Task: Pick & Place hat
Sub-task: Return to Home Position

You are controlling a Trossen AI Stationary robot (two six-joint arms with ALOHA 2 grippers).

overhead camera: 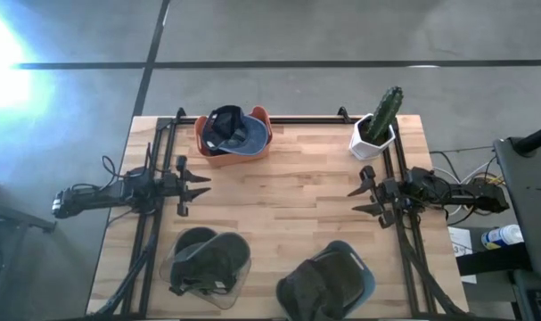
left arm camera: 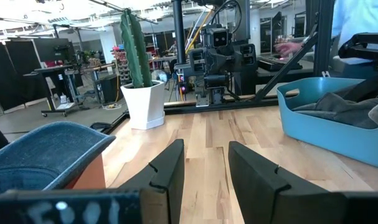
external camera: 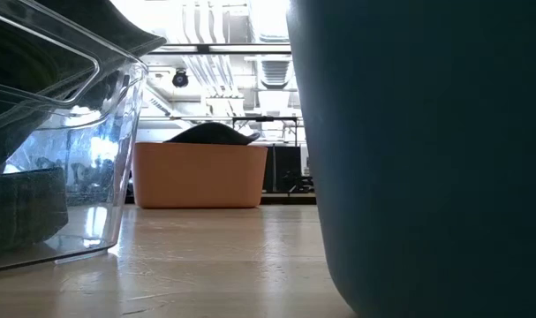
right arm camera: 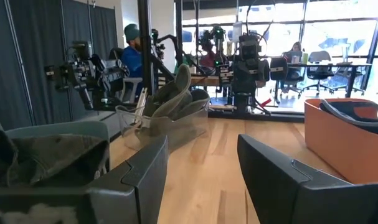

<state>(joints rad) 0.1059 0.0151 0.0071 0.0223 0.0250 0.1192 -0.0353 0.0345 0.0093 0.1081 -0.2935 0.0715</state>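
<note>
Three caps sit in three bins. A blue denim cap (overhead camera: pixel 237 130) lies in the orange bin (overhead camera: pixel 212 151) at the table's far edge. A dark olive cap (overhead camera: pixel 208 254) fills the clear bin (overhead camera: pixel 224 292) near the near edge. Another dark cap (overhead camera: pixel 316 290) lies in the blue bin (overhead camera: pixel 359 267). My left gripper (overhead camera: pixel 205 185) rests open at the table's left side, pointing right. My right gripper (overhead camera: pixel 352 201) rests open at the right side, pointing left. Neither is near a cap.
A cactus in a white pot (overhead camera: pixel 377 129) stands at the far right corner. Black frame rails (overhead camera: pixel 150 232) run along both sides of the table. Bare wood (overhead camera: pixel 279 196) lies between the grippers. A person (right arm camera: pixel 134 53) shows beyond the table in the right wrist view.
</note>
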